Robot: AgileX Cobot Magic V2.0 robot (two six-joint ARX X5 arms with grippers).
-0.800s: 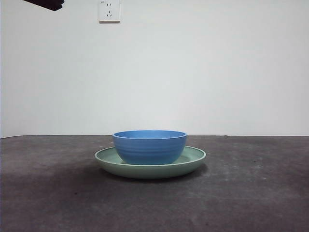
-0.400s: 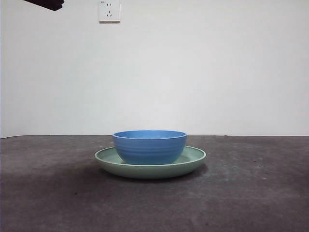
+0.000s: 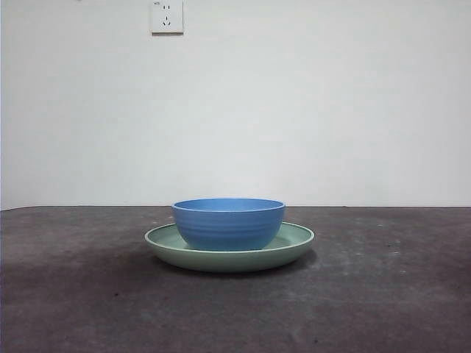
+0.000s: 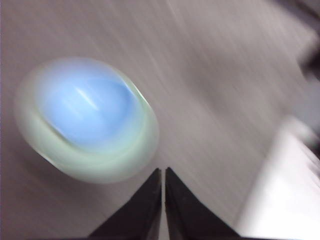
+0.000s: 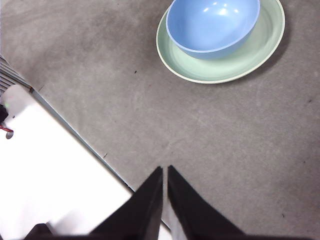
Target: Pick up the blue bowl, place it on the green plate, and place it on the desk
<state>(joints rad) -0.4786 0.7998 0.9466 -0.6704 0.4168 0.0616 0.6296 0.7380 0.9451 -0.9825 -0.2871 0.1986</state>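
Note:
The blue bowl (image 3: 229, 223) stands upright inside the green plate (image 3: 294, 245), which rests on the desk (image 3: 383, 294) in the middle of the front view. No arm shows in that view. In the blurred left wrist view the blue bowl (image 4: 87, 107) and green plate (image 4: 142, 150) lie well clear of my left gripper (image 4: 163, 172), which is shut and empty. The right wrist view shows the blue bowl (image 5: 212, 25) on the green plate (image 5: 250, 62), far from my right gripper (image 5: 165, 170), also shut and empty, near the desk's edge.
A white wall with a power socket (image 3: 167, 16) stands behind the desk. In the right wrist view the desk edge (image 5: 80, 142) runs diagonally, with a white surface (image 5: 45, 175) beyond it.
The black arm tip at the top left corner of the front view has gone out of view. Bowl and plate have not moved.

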